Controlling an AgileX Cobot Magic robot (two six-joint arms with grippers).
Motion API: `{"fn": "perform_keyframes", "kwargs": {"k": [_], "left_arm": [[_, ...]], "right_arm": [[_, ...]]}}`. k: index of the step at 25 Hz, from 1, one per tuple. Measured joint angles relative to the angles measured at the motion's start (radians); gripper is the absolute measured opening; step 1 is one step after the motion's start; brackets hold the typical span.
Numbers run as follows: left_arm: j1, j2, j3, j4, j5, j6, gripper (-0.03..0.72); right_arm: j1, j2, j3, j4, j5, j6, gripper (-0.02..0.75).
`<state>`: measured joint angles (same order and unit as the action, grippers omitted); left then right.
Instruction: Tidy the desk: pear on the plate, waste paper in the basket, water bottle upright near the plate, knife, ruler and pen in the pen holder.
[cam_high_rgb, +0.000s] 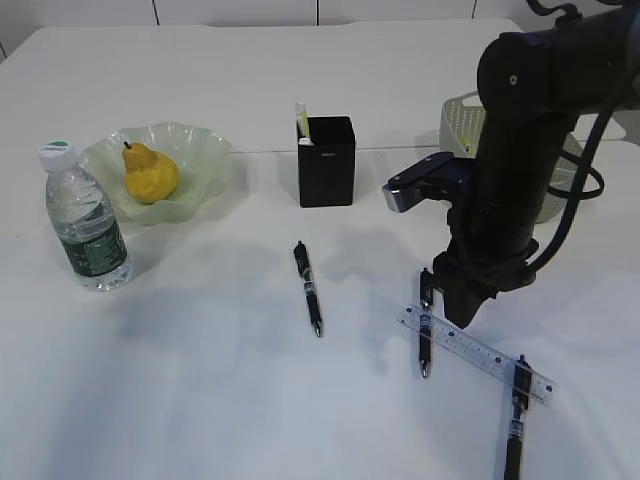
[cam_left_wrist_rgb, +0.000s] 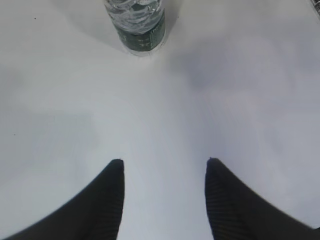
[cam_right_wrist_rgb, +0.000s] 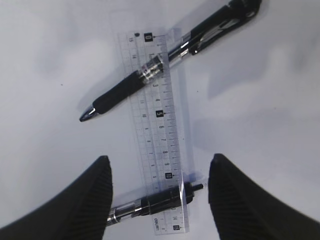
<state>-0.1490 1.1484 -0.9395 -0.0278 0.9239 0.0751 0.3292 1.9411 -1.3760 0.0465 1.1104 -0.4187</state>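
White tabletop, the desk (cam_high_rgb: 200, 380), carries everything we see. Three black pens lie on it: one (cam_high_rgb: 308, 288) alone near the middle, one (cam_high_rgb: 425, 335) crossing the near end of the ruler (cam_high_rgb: 478, 353), and one (cam_high_rgb: 516, 415) crossing its far end by the front edge. In the right wrist view both of these pens lie across the clear ruler (cam_right_wrist_rgb: 159, 125), whose fine black marks and numbers show plainly, and the right gripper (cam_right_wrist_rgb: 160, 175) hangs over it with its jaws spread on either side, closed on nothing. Behind stands the black pen holder (cam_high_rgb: 327, 162) with a pale item already sticking out of it, and the sage-green basket (cam_high_rgb: 462, 122) sits partly hidden by the right arm. On the left the yellow pear (cam_high_rgb: 150, 174) rests on the pale green plate (cam_high_rgb: 200, 150), with the water bottle (cam_high_rgb: 86, 220) upright just beside it. Our left gripper (cam_left_wrist_rgb: 164, 165) hovers over bare desk near the bottle, jaws apart and empty.
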Motion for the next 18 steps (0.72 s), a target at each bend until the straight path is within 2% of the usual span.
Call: {"fn": "perform_keyframes", "kwargs": {"k": [11,18], "left_arm": [[0.000,0.000,0.000,0.011,0.000,0.000,0.363],[0.000,0.000,0.000,0.013,0.002,0.000,0.363]], "right_arm": [[0.000,0.013,-0.017,0.058,0.000,0.002,0.481],[0.000,0.016,-0.020,0.034,-0.012,0.002,0.481]]}}
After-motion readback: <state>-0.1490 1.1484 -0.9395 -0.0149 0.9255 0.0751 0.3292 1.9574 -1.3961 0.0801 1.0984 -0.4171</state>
